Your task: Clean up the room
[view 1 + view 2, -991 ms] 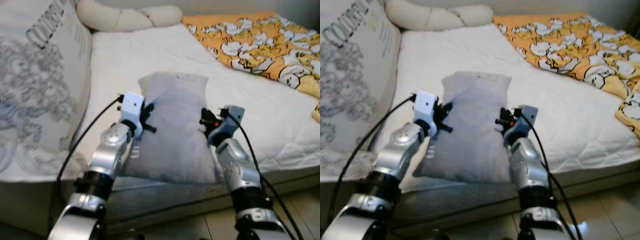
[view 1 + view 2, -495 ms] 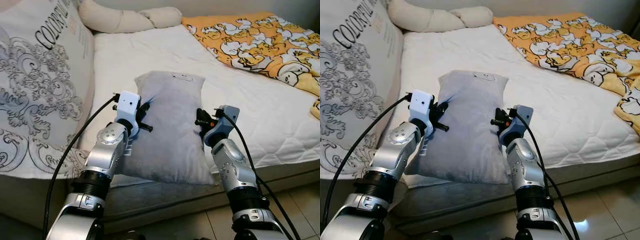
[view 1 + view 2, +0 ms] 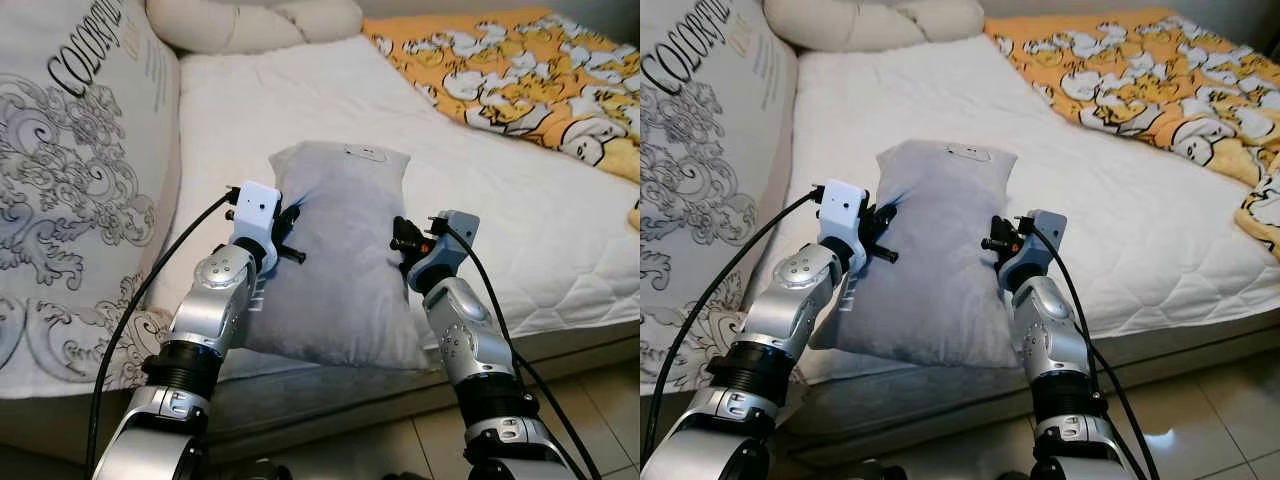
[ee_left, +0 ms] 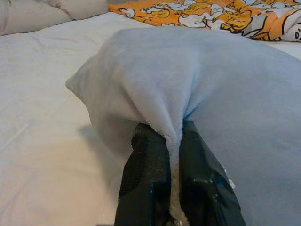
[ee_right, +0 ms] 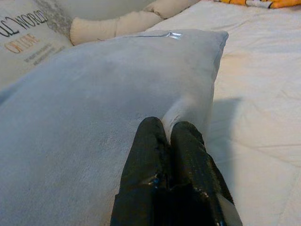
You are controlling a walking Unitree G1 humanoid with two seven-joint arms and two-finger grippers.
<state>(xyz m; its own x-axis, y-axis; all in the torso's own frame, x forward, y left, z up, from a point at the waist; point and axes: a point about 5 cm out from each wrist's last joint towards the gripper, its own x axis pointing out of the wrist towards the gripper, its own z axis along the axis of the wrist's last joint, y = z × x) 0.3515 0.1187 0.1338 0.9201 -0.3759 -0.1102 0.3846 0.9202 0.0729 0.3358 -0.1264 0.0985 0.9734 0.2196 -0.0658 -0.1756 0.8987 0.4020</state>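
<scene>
Grey pillow [image 3: 340,255] is held above bed [image 3: 520,220] front edge, centre. L tool [image 4: 173,155] is clenched on fabric at pillow's 9 o'clock edge; R tool [image 5: 169,141] is clenched at 3 o'clock edge.

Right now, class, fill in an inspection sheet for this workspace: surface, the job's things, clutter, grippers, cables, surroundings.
Surface: white quilted mattress, bare in the middle.
Job's things: grey pillow, held up near the bed's front edge, its near end overhanging the edge.
Clutter: orange patterned blanket bunched at the far right; large printed cushion along the left; cream bolster at the head.
Grippers: left gripper shut on a pinch of the pillow's left side; right gripper shut on its right side.
Cables: black cable looping off the left wrist; another down the right forearm.
Surroundings: tiled floor beside the bed.
</scene>
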